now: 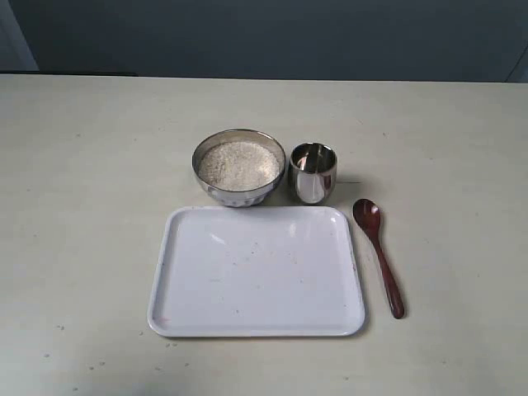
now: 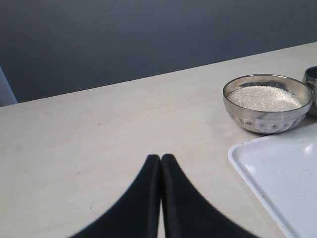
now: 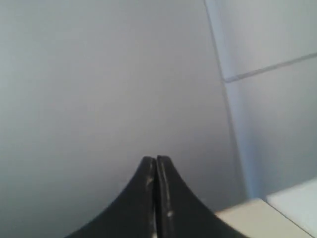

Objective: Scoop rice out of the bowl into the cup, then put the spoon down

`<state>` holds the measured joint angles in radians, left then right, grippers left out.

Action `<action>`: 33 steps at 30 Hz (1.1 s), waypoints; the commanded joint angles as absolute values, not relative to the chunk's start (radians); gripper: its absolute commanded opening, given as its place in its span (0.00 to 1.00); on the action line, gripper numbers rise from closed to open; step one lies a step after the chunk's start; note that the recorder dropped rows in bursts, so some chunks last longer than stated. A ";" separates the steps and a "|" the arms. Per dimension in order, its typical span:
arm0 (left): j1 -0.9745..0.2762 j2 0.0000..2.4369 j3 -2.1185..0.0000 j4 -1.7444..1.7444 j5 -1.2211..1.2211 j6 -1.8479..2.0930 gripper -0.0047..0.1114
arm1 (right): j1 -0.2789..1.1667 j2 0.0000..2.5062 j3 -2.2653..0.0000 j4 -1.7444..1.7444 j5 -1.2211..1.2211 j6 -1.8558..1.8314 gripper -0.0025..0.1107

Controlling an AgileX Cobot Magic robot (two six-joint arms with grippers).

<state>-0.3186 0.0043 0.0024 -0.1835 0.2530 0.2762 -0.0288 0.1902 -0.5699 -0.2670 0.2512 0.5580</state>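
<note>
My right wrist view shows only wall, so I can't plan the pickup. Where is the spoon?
Observer: The spoon lies flat on the table, right of the white tray in the exterior view, scoop end toward the cup.
Operator: What is the cup's position?
Observer: It stands upright past the tray's far right corner, close beside the bowl, on the bowl's right.
Operator: Anything in the bowl?
Observer: Yes, rice fills it nearly to the rim.
</note>
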 commanded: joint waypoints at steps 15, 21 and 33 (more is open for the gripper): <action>-0.324 0.000 0.000 -0.182 0.239 0.272 0.04 | 0.303 1.413 -0.942 0.250 1.075 -0.179 0.01; -0.324 0.000 0.000 -0.182 0.239 0.272 0.04 | 0.482 1.684 -0.942 0.285 0.938 -0.178 0.01; -0.324 0.000 0.000 -0.182 0.239 0.272 0.04 | 0.529 1.777 -0.942 0.181 0.858 -0.178 0.01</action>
<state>-0.3186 0.0043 0.0024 -0.1835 0.2530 0.2744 0.5274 1.7751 -0.9405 0.1949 0.8640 -0.1743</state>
